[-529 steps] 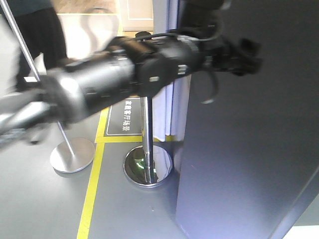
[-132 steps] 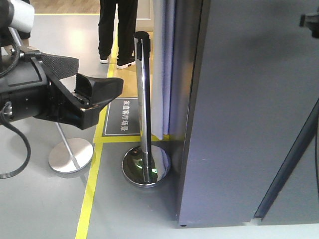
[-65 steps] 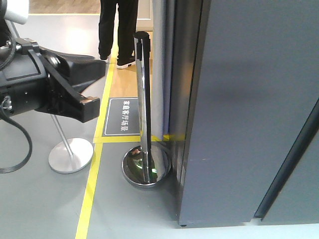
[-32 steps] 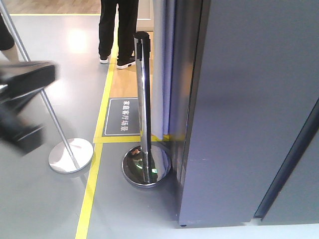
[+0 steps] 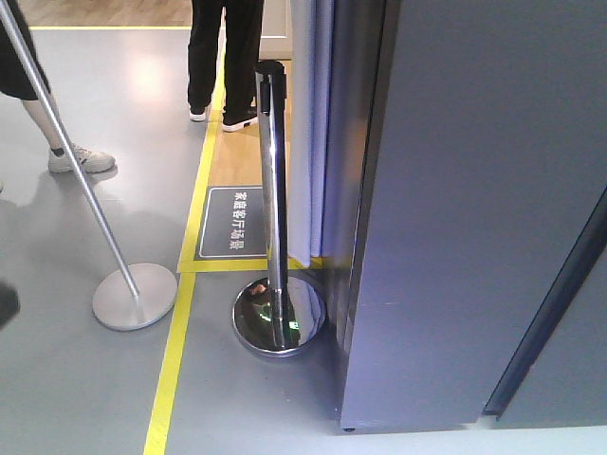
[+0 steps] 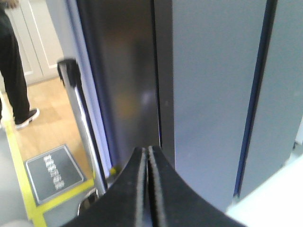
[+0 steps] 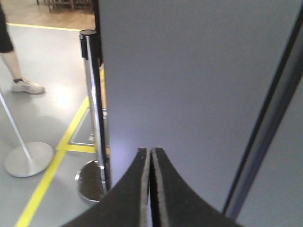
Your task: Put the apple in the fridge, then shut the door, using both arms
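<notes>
**Fridge with door shut; apple out of sight**

The fridge point(image 5: 474, 209) fills the right half of the front view as a dark grey face, cut off at the top and right edges. Its door point(image 5: 446, 237) lies flush with the body, so the interior is hidden, and the apple appears in no view. A dark vertical seam runs down the lower right. The left gripper point(image 6: 147, 156) shows only its two black fingertips, pressed together with nothing between them, pointing at the fridge's left edge; the picture is blurred. The right gripper point(image 7: 150, 156) is likewise pressed together and holds nothing, facing the grey door. Only the tip of the left gripper appears in the front view, at the left edge. Beside the fridge stands a chrome barrier post point(image 5: 273, 190) on a round base, with a second post point(image 5: 71, 161) leaning farther left. Two people are cut off above the legs.
</notes>
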Motion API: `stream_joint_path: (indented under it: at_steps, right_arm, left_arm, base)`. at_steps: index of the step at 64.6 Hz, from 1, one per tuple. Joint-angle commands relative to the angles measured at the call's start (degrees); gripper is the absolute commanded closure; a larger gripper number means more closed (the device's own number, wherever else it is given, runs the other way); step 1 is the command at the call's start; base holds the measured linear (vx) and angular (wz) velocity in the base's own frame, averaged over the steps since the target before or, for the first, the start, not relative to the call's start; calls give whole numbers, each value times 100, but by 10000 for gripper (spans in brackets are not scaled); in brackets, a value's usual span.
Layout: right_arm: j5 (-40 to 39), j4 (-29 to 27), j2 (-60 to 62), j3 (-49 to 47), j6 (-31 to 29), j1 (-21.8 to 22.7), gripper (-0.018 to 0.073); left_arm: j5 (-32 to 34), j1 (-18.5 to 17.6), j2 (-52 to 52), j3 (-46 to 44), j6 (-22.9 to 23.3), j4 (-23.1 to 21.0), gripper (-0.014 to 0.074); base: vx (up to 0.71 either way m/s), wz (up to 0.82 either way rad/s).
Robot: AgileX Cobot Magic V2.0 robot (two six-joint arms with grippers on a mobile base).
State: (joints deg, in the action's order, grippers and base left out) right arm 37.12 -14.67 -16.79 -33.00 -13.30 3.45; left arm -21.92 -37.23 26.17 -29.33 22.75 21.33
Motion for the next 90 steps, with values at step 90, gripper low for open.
stream_joint_path:
  at_steps: [90]
  right_arm:
    - [467,-365,416,546,49,21,568]
  left_arm:
    - [-857,315,-1208,1036,10,-220,602]
  base:
    - [0,0]
